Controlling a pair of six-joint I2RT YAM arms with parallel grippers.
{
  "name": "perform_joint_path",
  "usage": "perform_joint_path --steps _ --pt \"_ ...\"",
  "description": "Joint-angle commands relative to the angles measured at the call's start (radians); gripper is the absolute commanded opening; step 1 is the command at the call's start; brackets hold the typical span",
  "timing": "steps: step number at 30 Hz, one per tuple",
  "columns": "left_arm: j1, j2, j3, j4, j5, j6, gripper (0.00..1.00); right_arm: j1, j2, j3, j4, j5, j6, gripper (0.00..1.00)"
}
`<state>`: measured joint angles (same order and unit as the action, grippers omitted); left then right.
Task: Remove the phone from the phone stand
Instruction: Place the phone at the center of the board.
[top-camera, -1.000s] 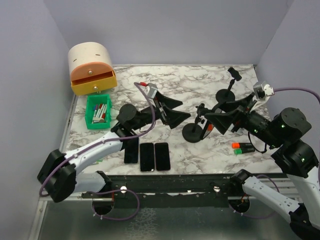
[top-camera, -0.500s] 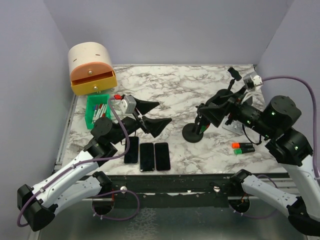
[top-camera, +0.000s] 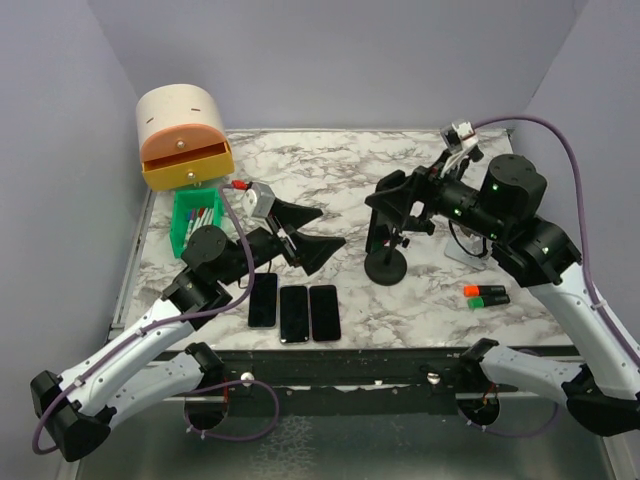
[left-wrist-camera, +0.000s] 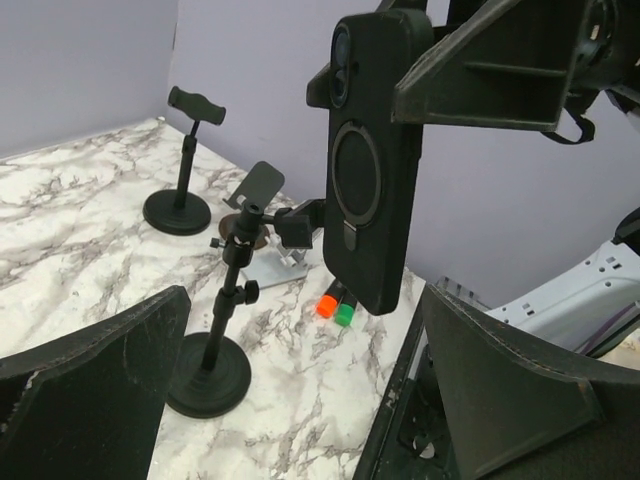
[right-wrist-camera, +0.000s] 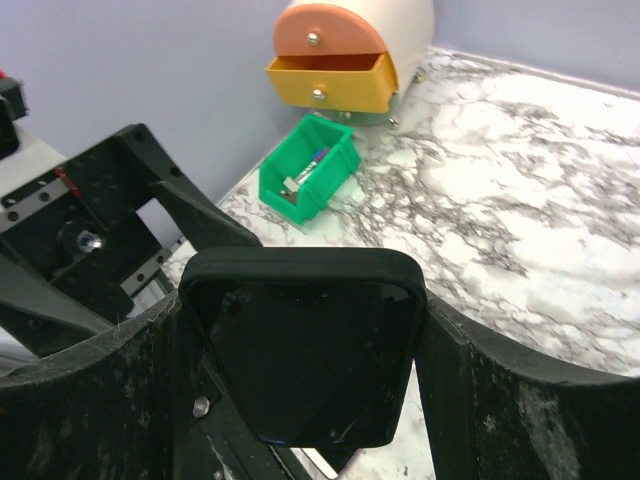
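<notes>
Phone (left-wrist-camera: 368, 160) looks free of the phone stand (left-wrist-camera: 213, 352), clamped edge to edge in the right tool (right-wrist-camera: 300, 320) above the desk (top-camera: 330, 165). The left tool (top-camera: 326, 226) hangs with jaws wide apart; reaching in could jar that grip. Three other phones (top-camera: 294, 311) lie nearby and a drop could hit them. Lowered carelessly, the held phone may clip the stand and topple it.

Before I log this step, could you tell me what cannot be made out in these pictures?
Left wrist view: the phone shows only its back; the top edge cuts off the right fingers holding it.
Top view: those fingers cover the phone, hiding its gap from the phone stand.
Right wrist view: the phone fills the foreground; the stand is out of sight.
</notes>
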<state>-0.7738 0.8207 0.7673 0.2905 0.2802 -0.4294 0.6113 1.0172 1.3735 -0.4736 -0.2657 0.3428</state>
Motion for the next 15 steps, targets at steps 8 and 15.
perform_joint_path --steps 8,15 --pt "-0.001 -0.019 0.083 -0.157 -0.043 0.042 0.99 0.231 0.138 0.124 0.090 0.345 0.027 0.00" --pt "-0.002 0.004 0.149 -0.258 -0.143 0.099 0.99 0.284 0.194 0.150 0.079 0.472 0.080 0.00"
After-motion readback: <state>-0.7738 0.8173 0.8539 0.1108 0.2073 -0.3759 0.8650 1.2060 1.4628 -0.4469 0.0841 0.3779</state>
